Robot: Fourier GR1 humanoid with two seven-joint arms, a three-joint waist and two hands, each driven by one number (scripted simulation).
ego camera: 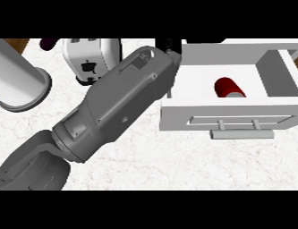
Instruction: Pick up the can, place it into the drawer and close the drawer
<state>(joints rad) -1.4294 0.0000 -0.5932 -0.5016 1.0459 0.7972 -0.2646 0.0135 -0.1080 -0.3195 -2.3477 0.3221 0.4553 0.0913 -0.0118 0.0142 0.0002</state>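
Observation:
The red can (pixel 229 87) lies inside the open white drawer (pixel 177 96), near the middle of its floor. The drawer's front panel carries a grey bar handle (pixel 241 133) that faces me. My left forearm (pixel 115 105) crosses the view from the lower left up to the drawer's far left corner. Only small black parts of my left hand (pixel 169 44) show there, beside the drawer's left wall, and it is not touching the can. The right hand is out of the picture.
A white toaster (pixel 88 56) stands at the back, partly hidden behind my forearm. A tall white cylinder (pixel 12 74) stands at the counter's left edge. A dark purple object (pixel 47 43) peeks in at the top left. The marble counter (pixel 177 165) spreads in front.

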